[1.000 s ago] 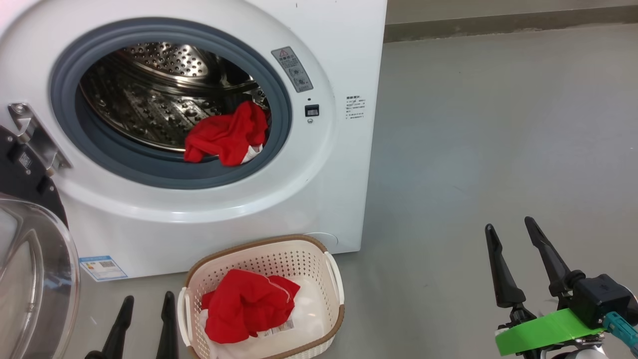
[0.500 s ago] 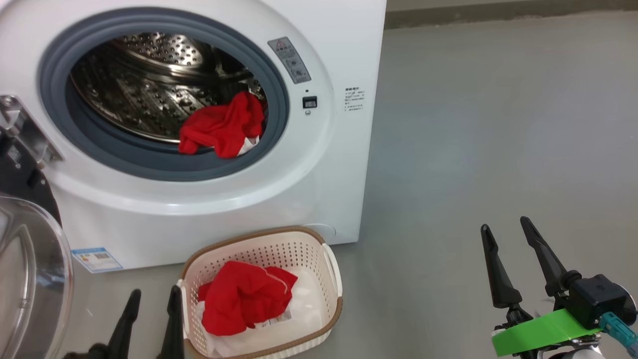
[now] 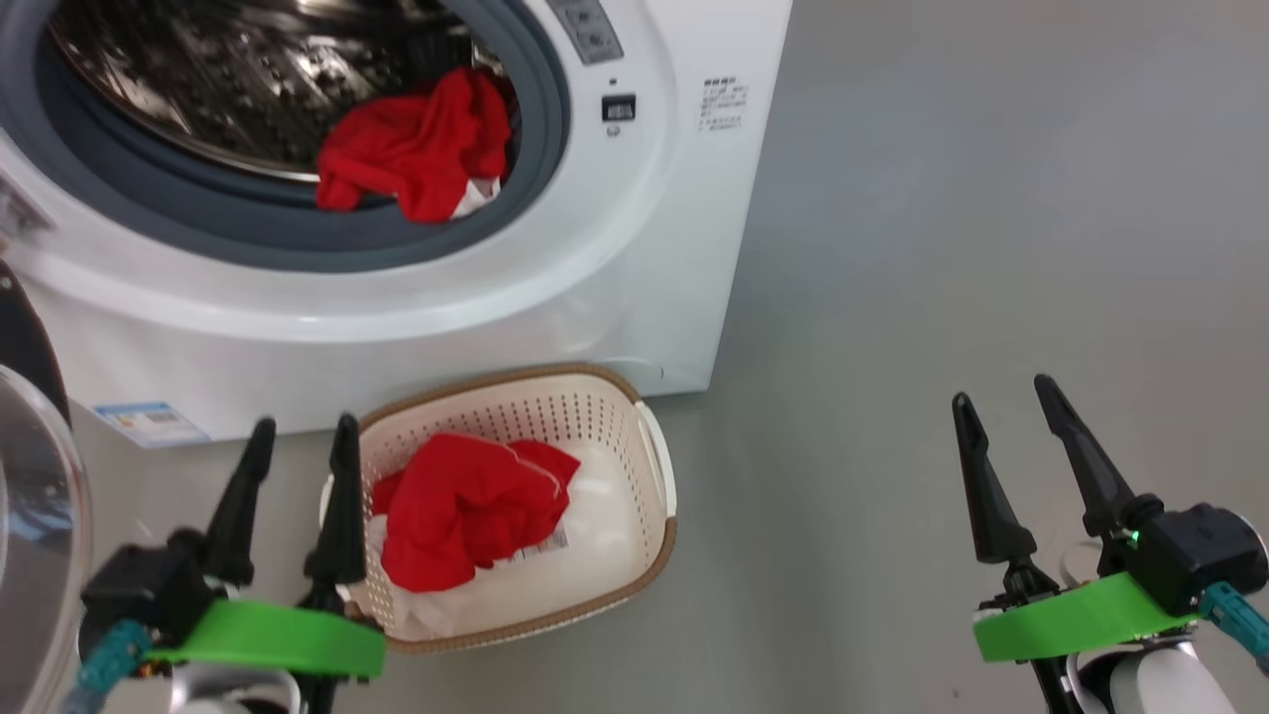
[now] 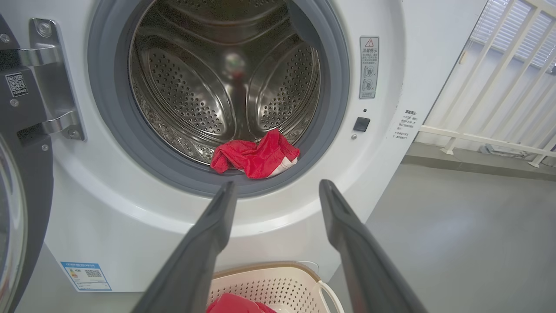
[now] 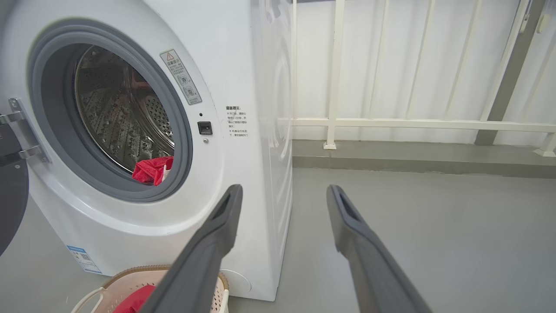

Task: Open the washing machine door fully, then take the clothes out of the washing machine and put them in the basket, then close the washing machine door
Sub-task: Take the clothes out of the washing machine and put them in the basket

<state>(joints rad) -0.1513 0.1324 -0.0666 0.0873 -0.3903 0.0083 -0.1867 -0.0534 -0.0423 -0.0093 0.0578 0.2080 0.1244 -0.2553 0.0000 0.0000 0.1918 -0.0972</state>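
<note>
Both tools gape wide and empty: the left tool (image 3: pixel 304 426) just beside the basket (image 3: pixel 516 377), the right tool (image 3: pixel 1003 394) well apart over the floor (image 3: pixel 942 248). One red garment (image 3: pixel 466 506) lies in the basket. Another red garment (image 3: pixel 416 149) sits inside the washing machine (image 3: pixel 644 248), whose door (image 3: pixel 35 555) hangs open.

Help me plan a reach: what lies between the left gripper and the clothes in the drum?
Left wrist view: just the white front of the washer and its grey ring between left gripper and clothes; otherwise bare.
</note>
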